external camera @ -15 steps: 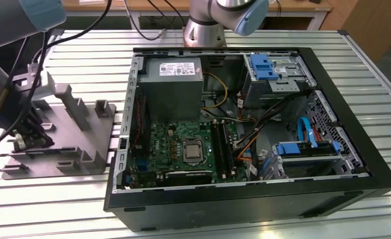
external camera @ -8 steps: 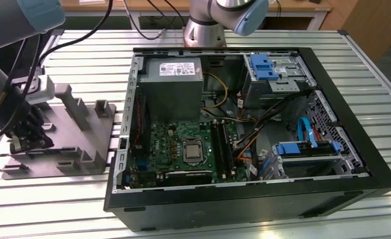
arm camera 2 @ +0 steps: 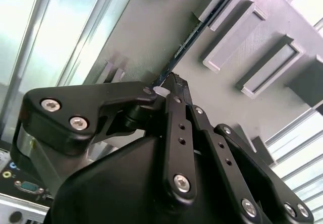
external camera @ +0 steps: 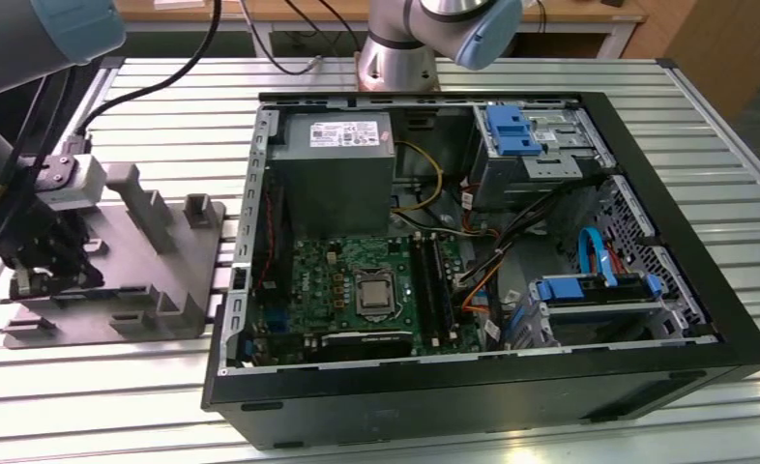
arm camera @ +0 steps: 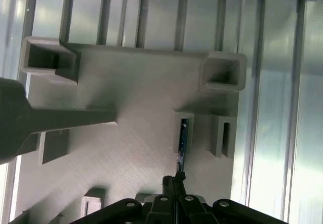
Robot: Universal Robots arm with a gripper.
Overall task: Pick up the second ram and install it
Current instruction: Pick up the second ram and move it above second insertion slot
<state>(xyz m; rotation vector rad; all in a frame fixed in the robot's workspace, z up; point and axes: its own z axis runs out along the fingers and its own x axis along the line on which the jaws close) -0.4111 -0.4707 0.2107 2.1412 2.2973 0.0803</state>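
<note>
Slats of ribbed aluminium make up the table (external camera: 135, 406) I work over, running across the whole exterior view. A brown wooden bench (external camera: 587, 12) lines the room's far edge at the top of that frame. In front of it stands the grey base of another robot arm (external camera: 399, 53).

My black two-finger gripper (external camera: 44, 261) hangs low at the exterior view's left, over the grey plastic fixture with upright tabs and pockets (external camera: 160, 271) that rests on the slats. In both wrist views my gripper (arm camera 2: 169, 82) (arm camera: 174, 178) is clenched on one end of the second ram (arm camera 2: 202, 27) (arm camera: 182, 133). It is a thin dark memory stick seen edge-on, standing on its long edge in a narrow slot of the fixture (arm camera 2: 151, 27) (arm camera: 136, 93), with grey tabs close on both sides.

The open black computer case (external camera: 483, 387) lies on its side in the middle and right of the exterior view, just beside the fixture. Its green motherboard (external camera: 354, 280) faces up, and blue plastic drive brackets (external camera: 510, 130) sit toward its upper right corner.
</note>
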